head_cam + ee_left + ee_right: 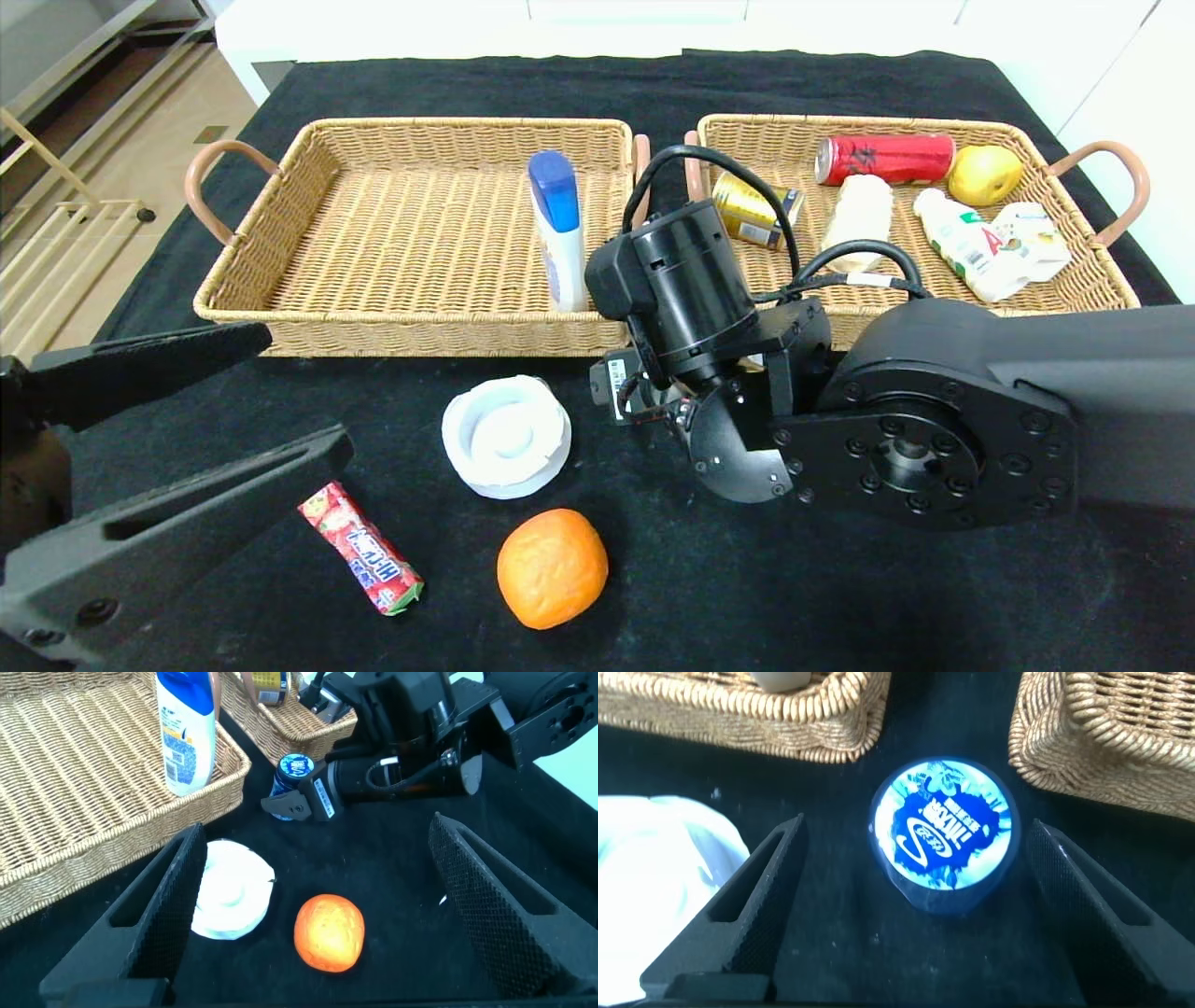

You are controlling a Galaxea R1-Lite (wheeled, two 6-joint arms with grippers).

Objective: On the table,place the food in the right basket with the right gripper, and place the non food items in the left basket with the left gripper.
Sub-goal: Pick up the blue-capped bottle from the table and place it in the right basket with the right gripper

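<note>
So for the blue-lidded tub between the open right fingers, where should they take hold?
Judging by its pose, grip the blue-lidded tub across its round side wall, descending from above. It stands upright, lid up, centred between the open right gripper fingers, clear of both baskets.

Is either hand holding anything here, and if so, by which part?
Nothing is held. The right hand is open around the blue-lidded tub without touching it; the left hand is open to the left of the orange.

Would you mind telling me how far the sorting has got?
Done: a bottle stands in the left basket; cans, fruit and packets fill the right basket. In hand: the right end effector, open, brackets a blue-lidded cup. Left: orange, candy, white dish.
</note>
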